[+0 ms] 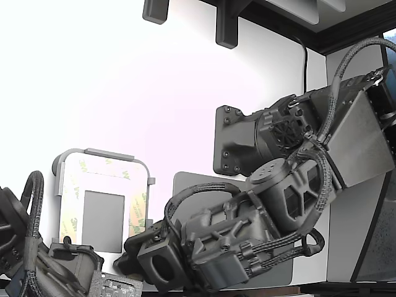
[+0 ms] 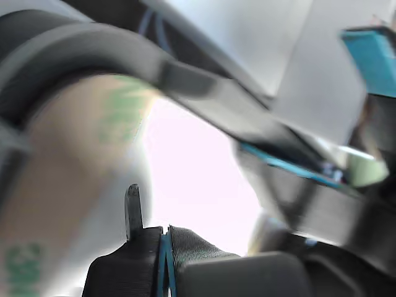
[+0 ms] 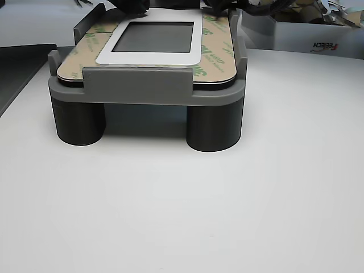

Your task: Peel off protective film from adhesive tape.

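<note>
On the white table (image 1: 124, 93) in the left part of the exterior view, a light-grey rounded-corner tray (image 1: 102, 153) is seen lying flat, and a rectangular border of adhesive tape (image 1: 73, 204) is laid on it around a grey square window (image 1: 103, 212). The tape is covered by protective film (image 1: 137, 213), peach-tinted and printed with green "3M" logos. In the other view the tray (image 3: 136, 85) is shown raised on two dark cylindrical legs (image 3: 215, 128), with the film-covered strips (image 3: 219, 54) running along both sides of a white frame (image 3: 196, 42) that surrounds the window (image 3: 153, 37).

The arm (image 1: 297, 179) is reached down from the exterior view's right, and its wrist housing (image 1: 216, 241) is held low beside the tray's corner nearest that side. The gripper (image 1: 130, 263) is largely hidden there behind the housing. In the wrist view, which is heavily blurred, a thin dark fingertip (image 2: 133, 210) is seen upright just beside the peach film (image 2: 68, 173), whose green print is smeared; whether the two touch cannot be told. Both gripper fingers are made out, closed together, but whether anything is held cannot be told. A large plain grey mat (image 1: 185, 185) is partly covered by the arm. A second dark arm (image 1: 25, 247) is seen at the exterior view's lower left corner.
</note>
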`<state>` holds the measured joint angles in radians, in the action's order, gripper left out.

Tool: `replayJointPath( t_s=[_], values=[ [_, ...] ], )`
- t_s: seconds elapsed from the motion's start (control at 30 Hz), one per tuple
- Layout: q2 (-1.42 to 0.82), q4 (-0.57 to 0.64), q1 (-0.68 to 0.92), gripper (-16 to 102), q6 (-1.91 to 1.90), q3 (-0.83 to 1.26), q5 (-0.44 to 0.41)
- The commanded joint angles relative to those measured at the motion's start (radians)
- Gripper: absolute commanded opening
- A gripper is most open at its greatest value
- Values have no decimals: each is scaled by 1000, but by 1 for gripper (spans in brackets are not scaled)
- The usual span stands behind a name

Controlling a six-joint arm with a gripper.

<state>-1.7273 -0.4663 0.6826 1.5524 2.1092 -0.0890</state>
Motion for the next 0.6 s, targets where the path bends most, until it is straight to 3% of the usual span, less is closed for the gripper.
replayJointPath(
  t_s=[0.0, 0.57],
  values=[
    [-29, 12, -8, -11, -6, -23, 0],
    [5, 6, -17, -11, 71, -28, 0]
  ],
)
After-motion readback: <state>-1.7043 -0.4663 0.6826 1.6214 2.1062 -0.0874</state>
